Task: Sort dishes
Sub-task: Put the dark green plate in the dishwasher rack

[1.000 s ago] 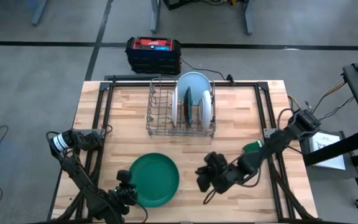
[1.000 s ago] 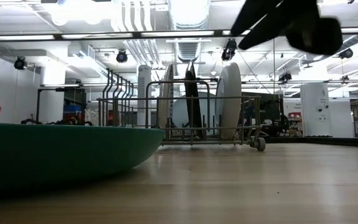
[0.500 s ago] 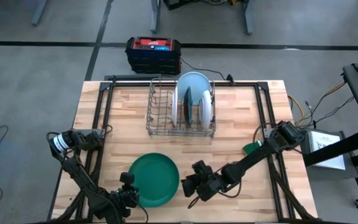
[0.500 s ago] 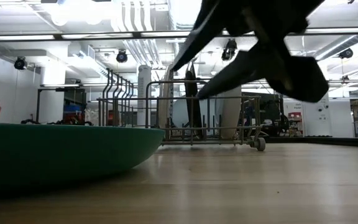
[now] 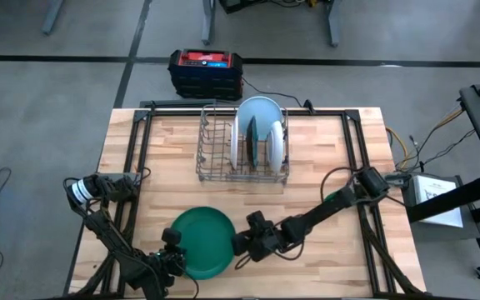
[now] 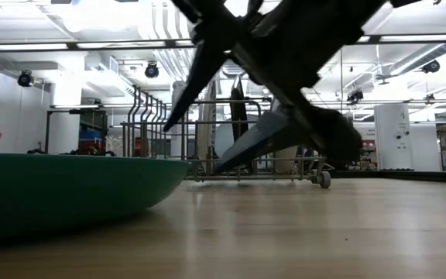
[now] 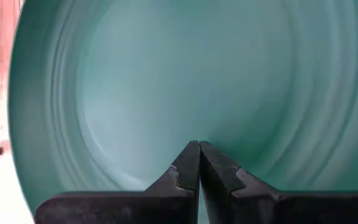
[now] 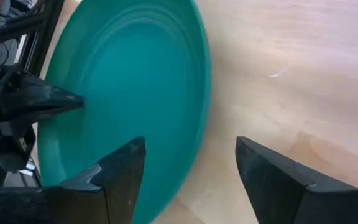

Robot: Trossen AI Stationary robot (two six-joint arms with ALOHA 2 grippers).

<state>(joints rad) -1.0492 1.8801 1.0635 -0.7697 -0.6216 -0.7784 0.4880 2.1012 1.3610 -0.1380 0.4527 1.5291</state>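
Observation:
The dark green plate point(image 5: 200, 242) lies on the table near the front edge, left of centre, and also shows in the low view point(image 6: 68, 194). My left gripper point(image 5: 179, 252) is shut at the plate's near-left side, its tips over the inner surface point(image 7: 198, 149). My right gripper point(image 5: 242, 248) stands open at the plate's right rim point(image 8: 201, 93). One finger is over the plate, the other over bare wood, and neither touches. Several plates point(image 5: 257, 133) stand on edge in the grey wire rack point(image 5: 215, 154). My left gripper's shut fingertips point(image 8: 73, 99) rest on the green plate's inner slope point(image 7: 166, 124) near its near-left rim. They slant down from the table's near-left side. The plate's underside is on the table.
A red and black box point(image 5: 206, 71) stands beyond the far edge. A small green thing point(image 5: 337, 198) lies at the table's right side, with papers point(image 5: 436, 196) off the right edge. Bare wood point(image 5: 323, 150) stretches right of the rack and behind the right arm.
My right gripper has swung toward the table's left and down to the green plate's right rim. It rolled and opened partway on the way. My left gripper has sunk a little. The plate's right rim has shifted slightly toward the left.

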